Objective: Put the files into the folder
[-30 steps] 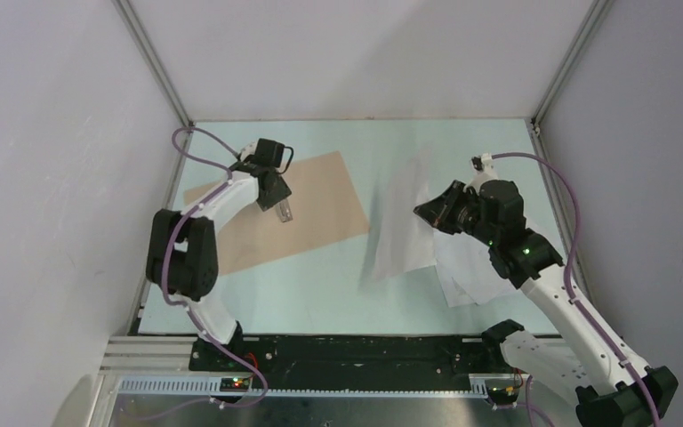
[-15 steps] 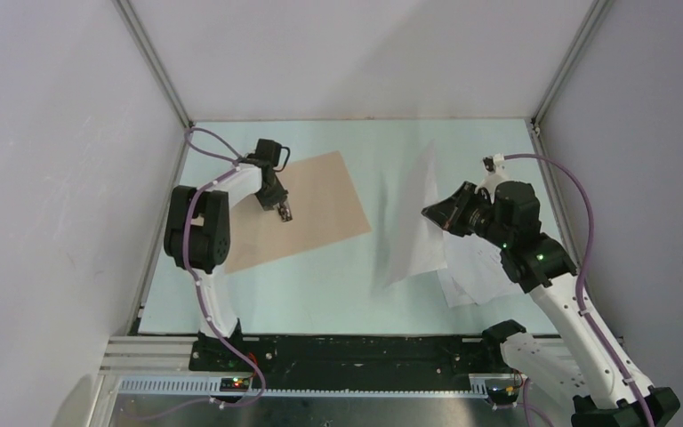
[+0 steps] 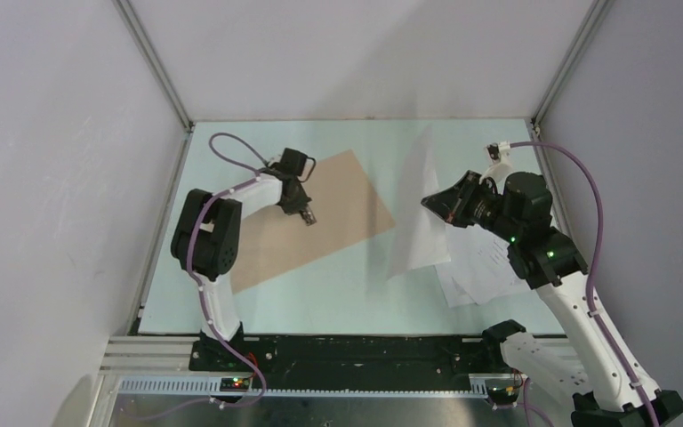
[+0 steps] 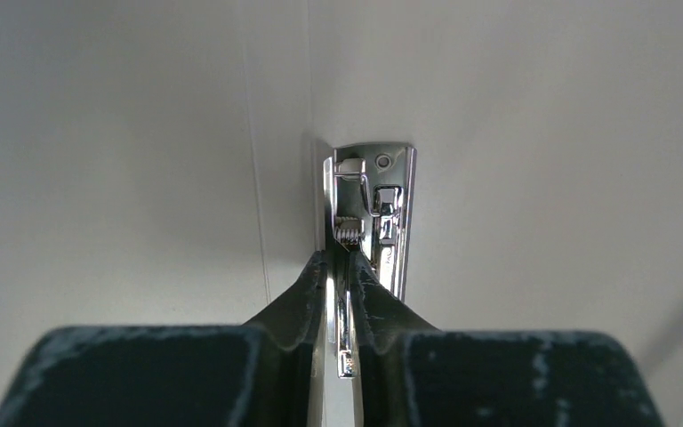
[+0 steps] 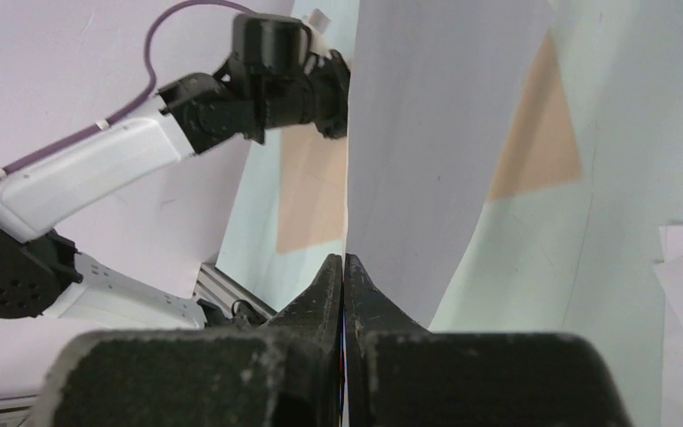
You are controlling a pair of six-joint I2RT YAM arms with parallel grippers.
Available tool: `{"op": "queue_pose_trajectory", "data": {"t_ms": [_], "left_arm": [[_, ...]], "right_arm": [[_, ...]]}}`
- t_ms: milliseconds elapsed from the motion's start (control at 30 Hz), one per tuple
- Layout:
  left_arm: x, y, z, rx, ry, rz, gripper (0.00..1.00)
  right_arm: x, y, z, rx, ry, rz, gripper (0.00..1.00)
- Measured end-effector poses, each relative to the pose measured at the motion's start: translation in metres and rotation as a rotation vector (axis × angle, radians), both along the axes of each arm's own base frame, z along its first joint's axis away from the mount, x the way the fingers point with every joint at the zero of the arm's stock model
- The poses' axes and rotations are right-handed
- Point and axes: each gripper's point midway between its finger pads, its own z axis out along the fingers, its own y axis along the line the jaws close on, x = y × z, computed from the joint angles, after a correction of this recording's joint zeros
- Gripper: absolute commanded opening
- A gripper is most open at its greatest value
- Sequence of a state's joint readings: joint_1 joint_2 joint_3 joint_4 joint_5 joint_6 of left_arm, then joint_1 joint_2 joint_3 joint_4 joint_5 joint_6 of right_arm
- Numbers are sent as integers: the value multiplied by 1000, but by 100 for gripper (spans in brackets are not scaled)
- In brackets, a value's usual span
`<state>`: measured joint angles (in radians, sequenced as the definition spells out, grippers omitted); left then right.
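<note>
A pale green table [image 3: 338, 294] sits inside a white-walled booth with aluminium corner posts. The tan folder [image 3: 338, 200] lies flat and slanted at about ten o'clock from the table's middle.

From above, the left gripper [image 3: 308, 216] comes down on the folder's middle, but it is too small there to judge its jaws. The left wrist view settles it: both fingers are pressed together on the thin lever of the metal clip [image 4: 382, 196], which lies against the card.

At two o'clock the right gripper [image 3: 431, 203] holds a white sheet [image 3: 413, 236] raised nearly on edge. Its wrist camera shows the fingers pinched tight on that sheet's edge, with the folder and the left arm beyond.

The other files [image 3: 485, 271] lie in a loose pile at four o'clock under the right arm, and are best seen from above.
</note>
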<state>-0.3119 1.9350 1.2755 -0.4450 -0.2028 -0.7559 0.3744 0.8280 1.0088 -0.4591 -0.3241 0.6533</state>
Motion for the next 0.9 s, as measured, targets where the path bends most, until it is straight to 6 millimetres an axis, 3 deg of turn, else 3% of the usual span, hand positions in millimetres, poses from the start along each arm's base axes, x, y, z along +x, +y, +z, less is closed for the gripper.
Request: {"op": "queue_pose_trajectory", "data": {"t_ms": [267, 400, 467, 533, 667, 800, 900], "left_arm": [[-58, -108, 0, -97, 18, -193, 0], [-83, -143, 1, -135, 40, -263, 1], [-92, -155, 1, -151, 52, -288, 10], [-98, -161, 1, -163, 59, -299, 29], [-106, -164, 7, -183, 73, -313, 53], [-104, -151, 43, -236, 17, -302, 65], [-95, -123, 77, -280, -62, -256, 70]], "right_arm": [[7, 9, 13, -4, -22, 47, 0], [11, 14, 8, -6, -4, 70, 0], [14, 16, 4, -9, 9, 79, 0], [17, 19, -1, -15, 26, 85, 0], [24, 24, -7, -17, 42, 98, 0], [37, 37, -15, -5, 57, 130, 0], [44, 58, -23, -8, 82, 176, 0]]}}
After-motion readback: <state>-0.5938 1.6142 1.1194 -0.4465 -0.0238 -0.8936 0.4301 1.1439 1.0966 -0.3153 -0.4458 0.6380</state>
